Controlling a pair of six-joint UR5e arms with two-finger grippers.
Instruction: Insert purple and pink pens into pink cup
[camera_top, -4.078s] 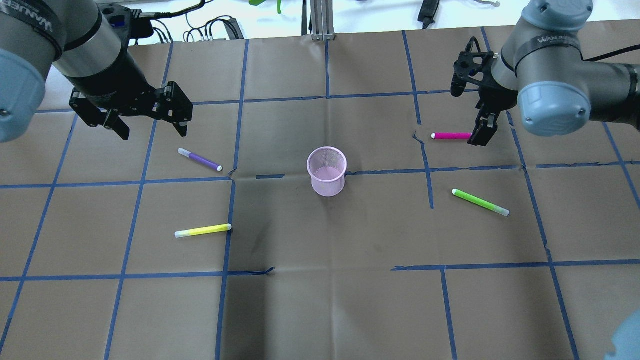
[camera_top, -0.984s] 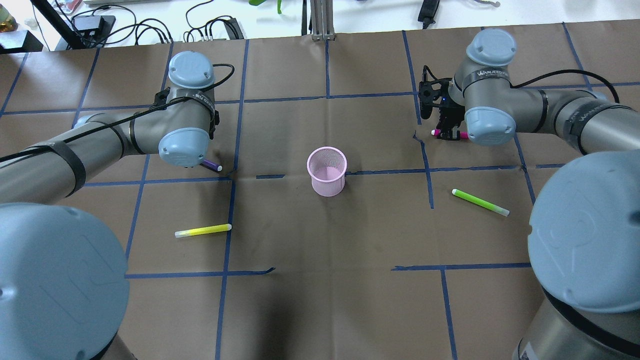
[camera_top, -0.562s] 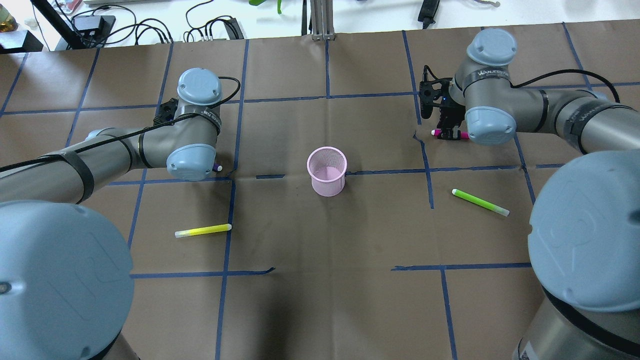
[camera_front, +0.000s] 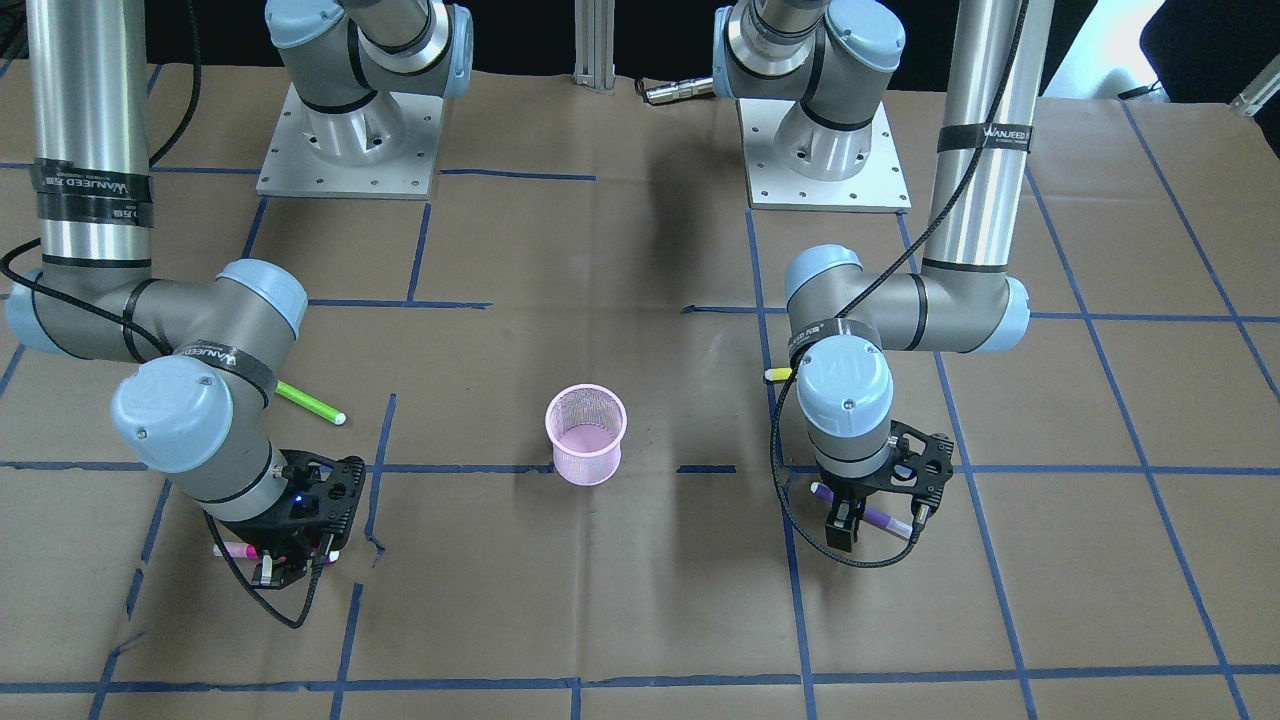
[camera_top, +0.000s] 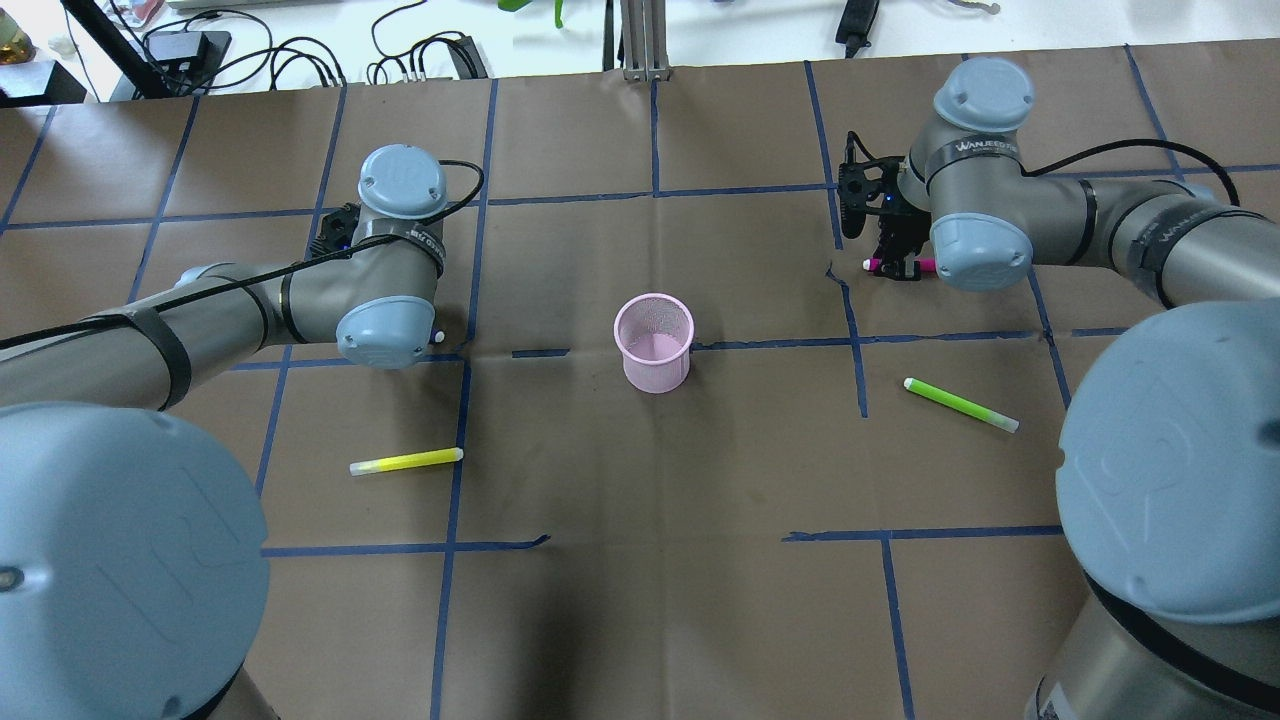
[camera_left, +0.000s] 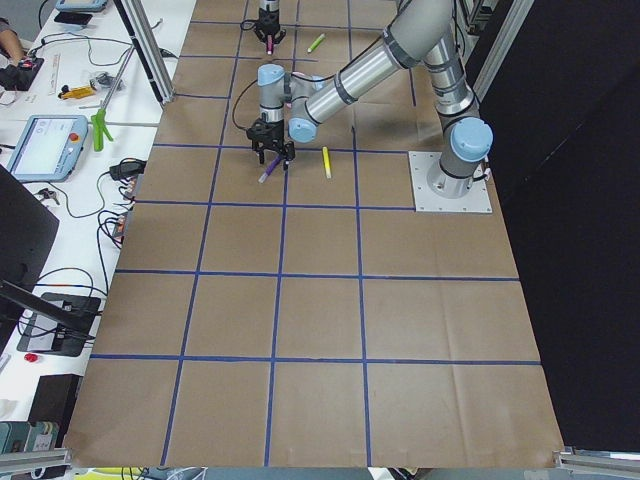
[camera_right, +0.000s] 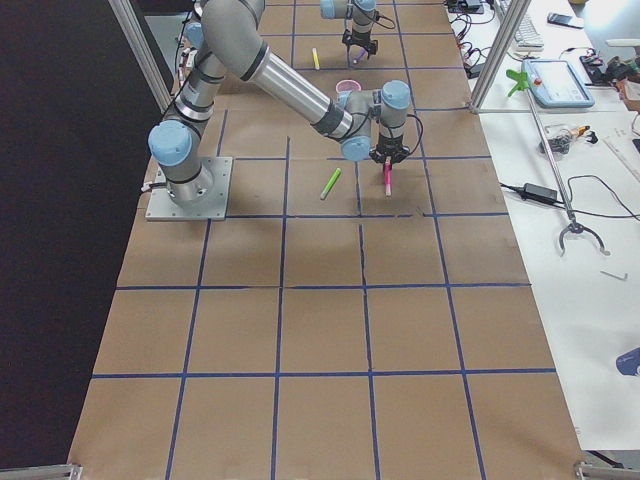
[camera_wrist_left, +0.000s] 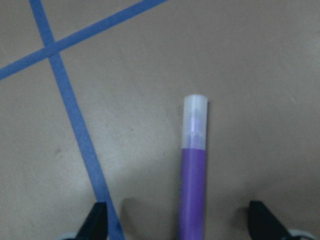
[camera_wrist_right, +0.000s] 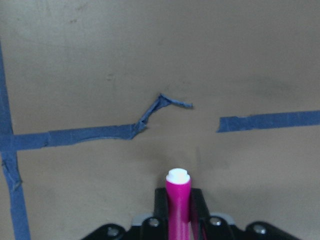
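The pink cup (camera_top: 653, 342) stands upright and empty at the middle of the taped brown surface (camera_top: 640, 600), with neither pen in it; by my reading the task is in its pick-up stage and both insertions are yet to come. Well off to one side of the cup, the pink pen (camera_wrist_right: 178, 192) lies low against the paper with the right gripper (camera_front: 288, 562) down on it, its jaws closed on the barrel and the white-tipped end poking out ahead of them in my right wrist view. I cannot tell whether that pen has left the surface. On the opposite side of the cup the purple pen (camera_wrist_left: 193, 170) lies flat on the paper, and the left gripper (camera_front: 848, 528) is lowered over it with jaws spread wide, one on each side of the barrel and touching neither. Left to do, as I judge it: close on the purple pen, lift both, carry them to the cup and drop them in. A yellow pen (camera_top: 406, 461) and a green pen (camera_top: 960, 404) lie apart, nearer the robot.
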